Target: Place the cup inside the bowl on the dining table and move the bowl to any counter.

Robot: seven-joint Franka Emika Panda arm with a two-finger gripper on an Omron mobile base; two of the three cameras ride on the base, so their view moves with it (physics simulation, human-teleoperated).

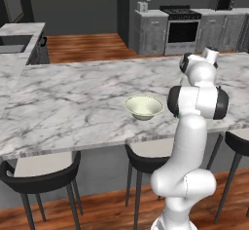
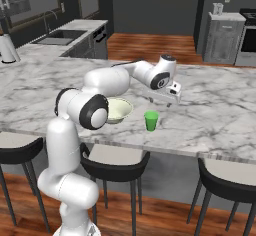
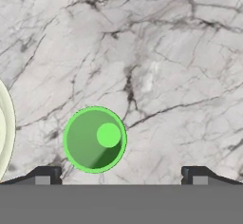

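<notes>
Green cup (image 3: 94,139) below gripper (image 3: 121,174) (left-ish)

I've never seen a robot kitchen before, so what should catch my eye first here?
A small bright green cup stands upright on the long marble dining table, beside a pale cream bowl. The white arm reaches over them, its open tool hovering above the cup.

My arm (image 2: 107,82) reaches forward, elbow bent, gripper (image 3: 121,174) pointing straight down, jaws spread wide, holding nothing.
</notes>
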